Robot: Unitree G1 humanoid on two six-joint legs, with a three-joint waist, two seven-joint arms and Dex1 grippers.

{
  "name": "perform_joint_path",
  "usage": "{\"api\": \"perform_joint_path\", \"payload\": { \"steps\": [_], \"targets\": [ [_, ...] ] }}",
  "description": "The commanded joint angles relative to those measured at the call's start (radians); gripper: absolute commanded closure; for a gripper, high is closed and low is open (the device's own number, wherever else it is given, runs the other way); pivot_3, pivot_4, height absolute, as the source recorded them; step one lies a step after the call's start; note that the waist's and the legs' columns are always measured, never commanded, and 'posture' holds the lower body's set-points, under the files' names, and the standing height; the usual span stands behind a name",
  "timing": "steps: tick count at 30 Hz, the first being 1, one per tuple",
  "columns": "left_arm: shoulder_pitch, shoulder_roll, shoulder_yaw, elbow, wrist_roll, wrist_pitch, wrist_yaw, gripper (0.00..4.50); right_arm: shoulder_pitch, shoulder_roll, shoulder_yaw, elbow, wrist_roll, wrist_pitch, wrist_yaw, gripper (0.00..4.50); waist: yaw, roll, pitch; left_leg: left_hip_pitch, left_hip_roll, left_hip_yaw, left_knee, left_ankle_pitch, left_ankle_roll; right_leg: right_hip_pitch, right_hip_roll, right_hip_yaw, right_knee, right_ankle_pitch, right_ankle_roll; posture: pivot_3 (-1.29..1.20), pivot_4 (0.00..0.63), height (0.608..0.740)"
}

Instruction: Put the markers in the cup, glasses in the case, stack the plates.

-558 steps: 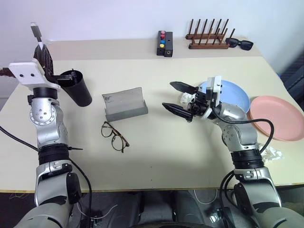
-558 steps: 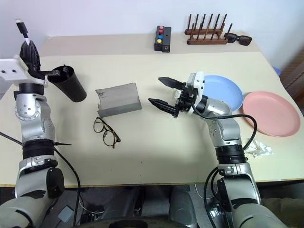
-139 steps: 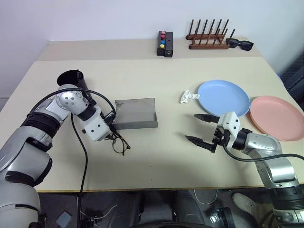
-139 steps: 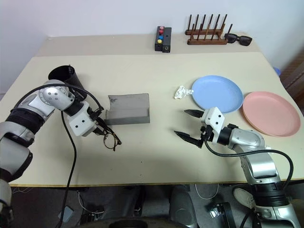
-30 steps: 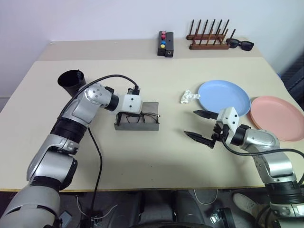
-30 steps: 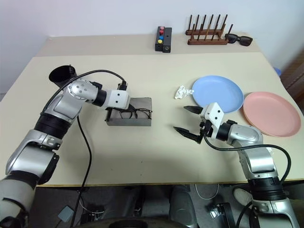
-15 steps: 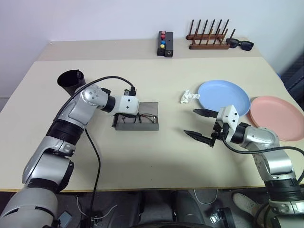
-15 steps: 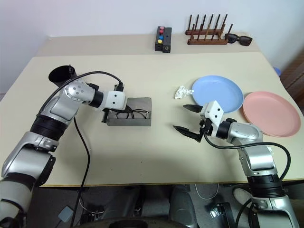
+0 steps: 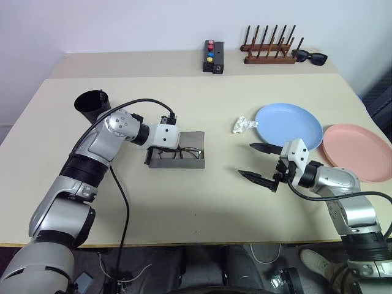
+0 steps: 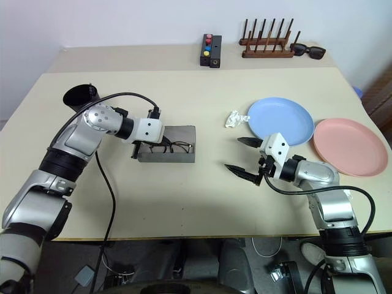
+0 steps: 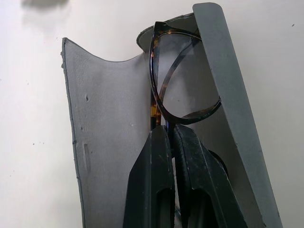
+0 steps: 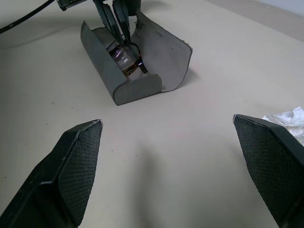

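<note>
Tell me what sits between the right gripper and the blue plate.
Nothing: in the left eye view, only bare tabletop separates the right gripper from the blue plate. The crumpled tissue lies off to the side, by the plate's rim.

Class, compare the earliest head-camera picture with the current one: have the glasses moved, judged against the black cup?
Yes. The glasses have left the bare table in front of the case; they now sit inside it, farther right of the cup.
</note>
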Motion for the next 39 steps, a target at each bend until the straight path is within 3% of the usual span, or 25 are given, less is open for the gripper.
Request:
{"api": "perform_joint_path", "payload": {
  "steps": [1,6,7,10,15,26,33,39],
  "targets": [
    [0.003,0.001,0.008,-0.022,-0.013,-0.003,-0.003,4.46,-0.004,-0.003,-0.017,-0.038,0.01,-0.005,-0.007,0.0,0.0,0.0,0.0,0.0,0.0,0.0,0.0,0.0,0.0,0.0,0.0,0.0,0.0,0.0,0.0,0.0,0.15,0.74],
    [0.006,-0.005,0.01,-0.025,-0.023,-0.004,-0.009,4.46,-0.012,-0.006,-0.018,-0.047,0.013,0.009,-0.011,0.0,0.0,0.0,0.0,0.0,0.0,0.0,0.0,0.0,0.0,0.0,0.0,0.0,0.0,0.0,0.0,0.0,0.15,0.74],
    [0.007,-0.005,0.01,-0.028,-0.026,-0.001,-0.012,4.19,-0.013,-0.007,-0.018,-0.048,0.013,0.012,-0.012,0.0,0.0,0.0,0.0,0.0,0.0,0.0,0.0,0.0,0.0,0.0,0.0,0.0,0.0,0.0,0.0,0.0,0.15,0.74],
    [0.012,0.0,0.005,-0.036,-0.026,-0.001,-0.03,3.16,-0.017,-0.009,-0.02,-0.05,0.015,0.018,-0.012,0.0,0.0,0.0,0.0,0.0,0.0,0.0,0.0,0.0,0.0,0.0,0.0,0.0,0.0,0.0,0.0,0.0,0.15,0.74],
    [0.01,-0.003,0.01,-0.035,-0.025,-0.01,-0.015,0.66,-0.016,-0.013,-0.027,-0.04,0.017,0.013,-0.004,0.0,0.0,0.0,0.0,0.0,0.0,0.0,0.0,0.0,0.0,0.0,0.0,0.0,0.0,0.0,0.0,0.0,0.15,0.74],
    [-0.115,-0.006,0.051,0.053,-0.018,-0.018,0.066,0.66,-0.021,-0.002,-0.021,0.009,0.004,-0.031,0.01,0.0,0.001,0.0,0.0,0.0,0.0,0.0,0.0,0.0,0.0,0.0,0.0,0.0,0.0,0.0,0.0,0.0,0.15,0.74],
    [-0.251,-0.012,0.062,0.261,0.04,-0.088,0.218,0.66,-0.04,0.004,-0.012,0.014,0.004,-0.028,0.004,0.0,-0.001,0.0,0.0,0.0,0.0,0.0,0.0,0.0,0.0,0.0,0.0,0.0,0.0,0.0,0.0,0.0,0.15,0.74],
    [-0.268,-0.052,0.009,0.445,0.14,-0.209,0.364,0.66,-0.055,0.007,-0.009,-0.023,0.012,0.01,-0.014,0.0,0.0,0.0,0.0,0.0,0.0,0.0,0.0,0.0,0.0,0.0,0.0,0.0,0.0,0.0,0.0,0.0,0.15,0.74]
  ]
}}
